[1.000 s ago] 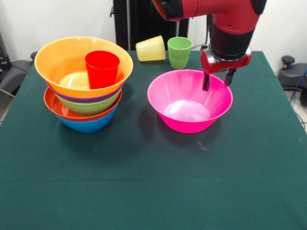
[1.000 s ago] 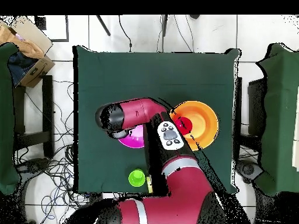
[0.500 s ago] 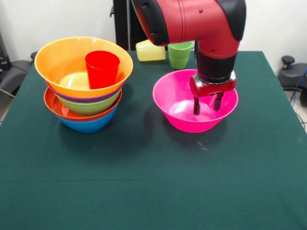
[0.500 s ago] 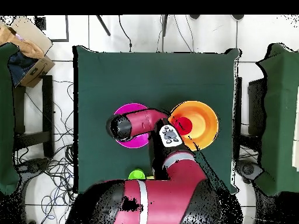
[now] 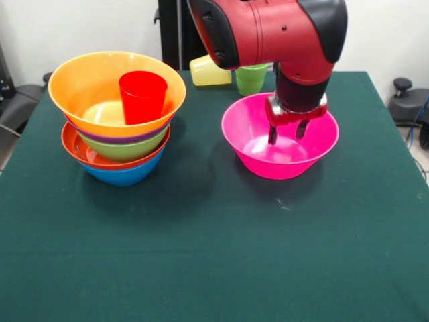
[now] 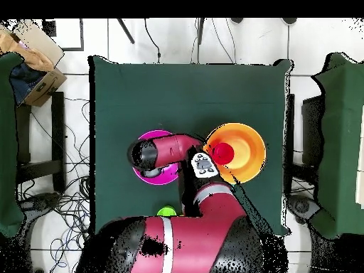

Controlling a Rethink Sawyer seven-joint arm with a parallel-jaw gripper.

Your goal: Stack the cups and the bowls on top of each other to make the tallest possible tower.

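Pink plastic fills the middle of your table: the pink bowl (image 5: 280,145) sits upright on the green cloth (image 5: 201,255), well apart from the tower (image 5: 117,114) at the front view's left. Your gripper (image 5: 284,131) hangs inside the bowl near its far wall, its two fingers (image 5: 273,135) fully open and, as far as the front view shows, clamped on nothing — whether a tip touches the wall cannot be told.

At the tower, the yellow-orange bowl (image 5: 80,84) tops nested purple, green, red-orange and blue rims, with the red cup (image 5: 143,96) standing inside it. Behind the pink bowl, the yellow cup (image 5: 208,72) lies tipped on its side just beside the light green cup (image 5: 249,80), both partly hidden by the arm (image 5: 268,30).

Expect the bowl to be light, stiff and slippery — glossy plastic with a thin flared wall. The likely hold is the rim, one finger inside and one outside; it may tilt or slide out of so narrow a pinch. From overhead, the arm covers most of the bowl (image 6: 158,136), so judge the grasp from the front.
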